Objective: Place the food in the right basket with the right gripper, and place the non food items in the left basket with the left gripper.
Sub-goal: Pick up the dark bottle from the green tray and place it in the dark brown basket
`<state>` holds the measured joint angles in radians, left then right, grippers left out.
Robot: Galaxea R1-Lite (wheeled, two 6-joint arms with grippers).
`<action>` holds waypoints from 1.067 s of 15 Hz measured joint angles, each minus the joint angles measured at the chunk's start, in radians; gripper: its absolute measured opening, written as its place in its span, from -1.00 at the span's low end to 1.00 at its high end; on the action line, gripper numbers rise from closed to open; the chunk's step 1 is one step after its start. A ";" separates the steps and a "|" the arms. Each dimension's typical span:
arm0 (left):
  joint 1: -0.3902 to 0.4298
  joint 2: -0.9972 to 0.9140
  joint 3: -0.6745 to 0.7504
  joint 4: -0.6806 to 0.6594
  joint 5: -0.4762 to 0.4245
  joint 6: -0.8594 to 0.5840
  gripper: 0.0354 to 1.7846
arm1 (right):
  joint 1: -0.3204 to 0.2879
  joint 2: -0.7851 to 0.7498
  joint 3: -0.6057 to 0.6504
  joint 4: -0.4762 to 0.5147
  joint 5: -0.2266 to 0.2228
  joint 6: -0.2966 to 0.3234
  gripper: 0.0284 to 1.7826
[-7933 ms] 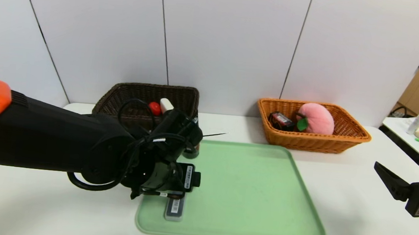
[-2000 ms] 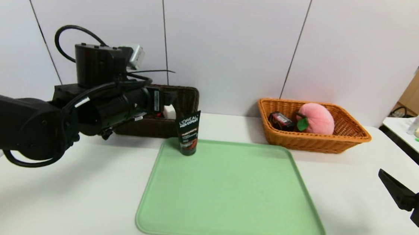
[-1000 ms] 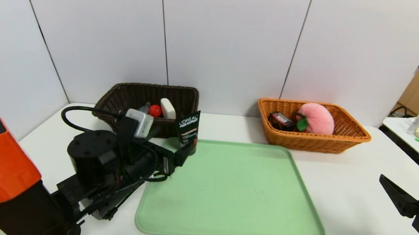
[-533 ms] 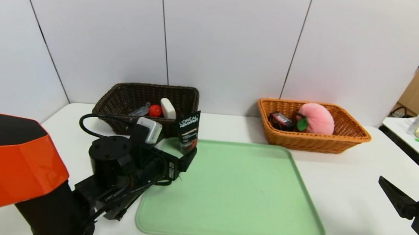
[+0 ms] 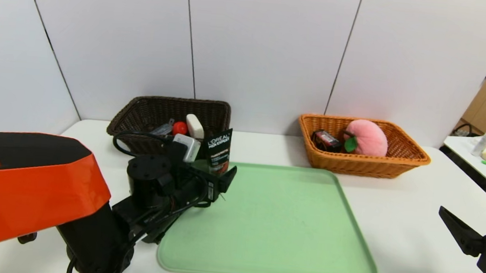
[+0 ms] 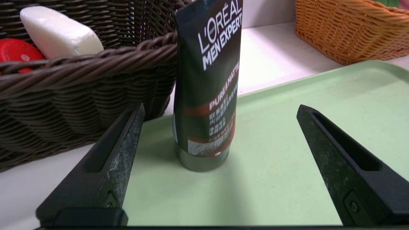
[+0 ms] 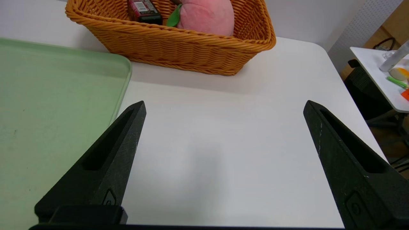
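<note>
L'Oréal tube (image 6: 206, 86) is standing upright on its cap at the far left corner of the green tray (image 5: 287, 231), just beside the dark basket (image 5: 158, 114). The left gripper (image 6: 220, 111) is reaching low over the tray's left edge with its fingers (image 6: 108, 166) spread wide on either side of the tube, not touching it. Only the left wrist view is showing that gap; from the head view the arm is covering the tube's base. The right gripper (image 7: 223, 108), jaws spread, is hanging above the tabletop's right edge, partly cut off in the head view. Farther back, a white bar (image 6: 59, 32) and a red item (image 6: 17, 51) are lying in the dark basket; a pink plush peach (image 5: 368, 137) and a dark packet (image 5: 325, 139) are sitting in the orange basket (image 5: 366, 165).
</note>
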<state>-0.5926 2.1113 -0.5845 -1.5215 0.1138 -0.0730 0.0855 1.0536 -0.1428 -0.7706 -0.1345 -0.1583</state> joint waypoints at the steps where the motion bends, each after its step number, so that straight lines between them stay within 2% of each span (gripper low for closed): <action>1: 0.000 0.008 -0.012 0.000 0.000 0.001 0.89 | 0.000 0.000 0.003 -0.001 0.000 0.000 0.90; 14: 0.006 0.083 -0.100 0.000 0.000 0.005 0.89 | 0.000 -0.001 0.014 -0.001 0.000 0.014 0.90; 15: 0.009 0.087 -0.108 0.001 0.003 0.003 0.83 | 0.000 -0.001 0.014 -0.001 0.000 0.019 0.90; 16: 0.012 0.088 -0.113 0.002 0.005 0.003 0.61 | 0.000 -0.001 0.014 0.000 0.000 0.021 0.90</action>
<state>-0.5806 2.1996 -0.6979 -1.5196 0.1187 -0.0700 0.0855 1.0526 -0.1283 -0.7711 -0.1340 -0.1374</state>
